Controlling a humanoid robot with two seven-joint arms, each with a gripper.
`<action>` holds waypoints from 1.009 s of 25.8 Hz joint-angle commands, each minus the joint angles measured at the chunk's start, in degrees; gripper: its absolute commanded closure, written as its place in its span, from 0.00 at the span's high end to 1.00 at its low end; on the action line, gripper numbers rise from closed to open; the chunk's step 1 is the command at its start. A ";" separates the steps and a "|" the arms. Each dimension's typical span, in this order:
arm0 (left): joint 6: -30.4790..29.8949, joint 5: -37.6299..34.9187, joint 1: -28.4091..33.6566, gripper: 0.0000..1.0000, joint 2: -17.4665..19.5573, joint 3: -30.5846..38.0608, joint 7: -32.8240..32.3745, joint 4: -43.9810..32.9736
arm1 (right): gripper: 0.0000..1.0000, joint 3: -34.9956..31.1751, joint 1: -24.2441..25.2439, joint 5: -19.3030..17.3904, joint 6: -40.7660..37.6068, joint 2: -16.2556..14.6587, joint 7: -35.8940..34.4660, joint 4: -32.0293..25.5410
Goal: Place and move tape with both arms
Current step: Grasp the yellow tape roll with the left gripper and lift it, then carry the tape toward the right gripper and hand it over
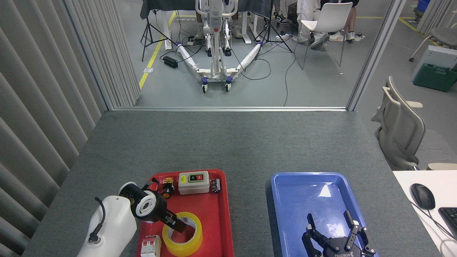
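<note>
The yellow translucent tape (182,243) lies flat in the near part of the red tray (217,228), its white-lined core facing up. My left gripper (178,225) reaches down from the left onto the roll's far-left rim, its dark fingers at the edge of the core hole; I cannot see whether they are open or shut. My right gripper (334,230) hovers over the near end of the blue tray (292,185), fingers spread open and holding nothing.
The red tray also holds a grey switch box (193,182), a yellow push button (166,188), a small black part (215,185) and a white breaker block (150,246). A mouse (422,196) lies on the white desk at right. Grey cloth covers the table beyond the trays.
</note>
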 commanded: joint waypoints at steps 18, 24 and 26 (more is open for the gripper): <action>-20.54 5.51 4.21 0.00 -4.04 9.61 -0.39 -14.61 | 1.00 -0.29 0.97 -0.09 -0.13 -0.41 -0.91 -0.12; -20.54 44.17 7.99 0.00 -10.37 15.85 10.60 -6.80 | 1.00 -0.29 1.06 -0.53 -0.39 -0.41 -1.88 0.06; -20.54 48.66 7.91 0.00 -10.54 15.15 13.94 -0.38 | 1.00 -0.29 1.41 -0.53 -2.59 -0.41 -2.93 -0.03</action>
